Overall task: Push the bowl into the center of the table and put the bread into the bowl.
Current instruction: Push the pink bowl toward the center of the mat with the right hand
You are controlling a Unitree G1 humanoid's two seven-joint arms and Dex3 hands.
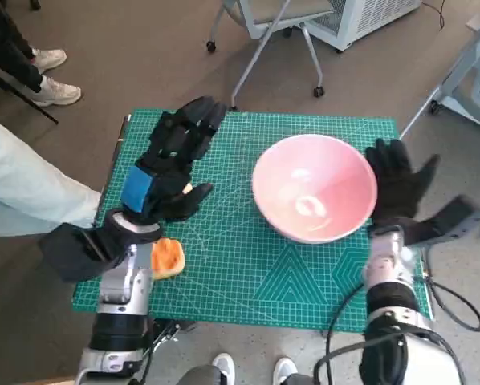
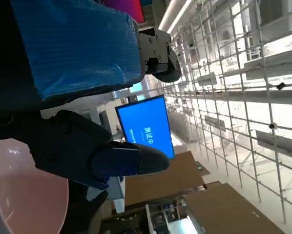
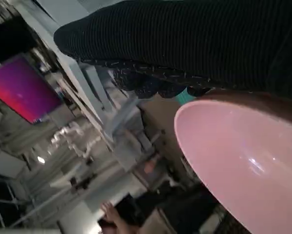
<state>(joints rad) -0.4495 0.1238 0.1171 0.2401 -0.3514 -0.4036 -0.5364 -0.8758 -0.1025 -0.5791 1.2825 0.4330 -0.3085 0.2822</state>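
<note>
Right robot hand point(image 1: 398, 186) beside bowl point(image 1: 314, 188)

The left hand point(image 1: 169, 164) hovers on the left, fingers spread, reaching toward the far side and holding nothing. The right hand point(image 1: 396, 183) is held about level on the right, fingers apart, palm facing up.

I'm working in what looks like a lab or open office hall. My head view shows brown carpet, a rolling chair point(image 1: 276, 24) at the top, and a white perforated cabinet point(image 1: 368, 18) in the upper right. The left wrist view shows a blue wall screen point(image 2: 148, 126) mid-frame and metal grid racking point(image 2: 234, 63) on the right.
</note>
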